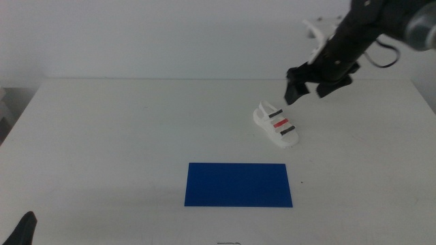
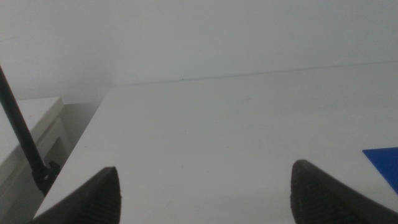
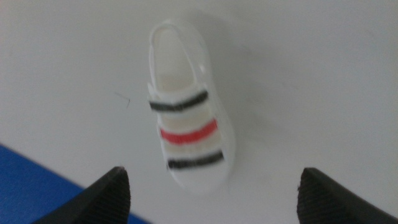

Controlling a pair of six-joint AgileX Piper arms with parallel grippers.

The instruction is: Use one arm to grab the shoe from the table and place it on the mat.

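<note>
The white shoe [image 1: 276, 125] with two black straps and one red strap lies on the table [image 1: 136, 129], right of centre. The dark blue mat [image 1: 238, 184] lies flat in front of it, nearer the camera. My right gripper [image 1: 304, 87] hangs open in the air above and just behind the shoe, touching nothing. Its wrist view looks down on the shoe [image 3: 185, 134] between the spread jaws, with a corner of the mat [image 3: 37, 186] showing. My left gripper [image 2: 205, 193] waits open at the table's near left, with a corner of the mat [image 2: 384, 163] in sight.
The right arm [image 1: 368, 34] reaches in from the upper right. A white piece is fixed to it. A dark rod [image 2: 22, 134] stands off the table's left side.
</note>
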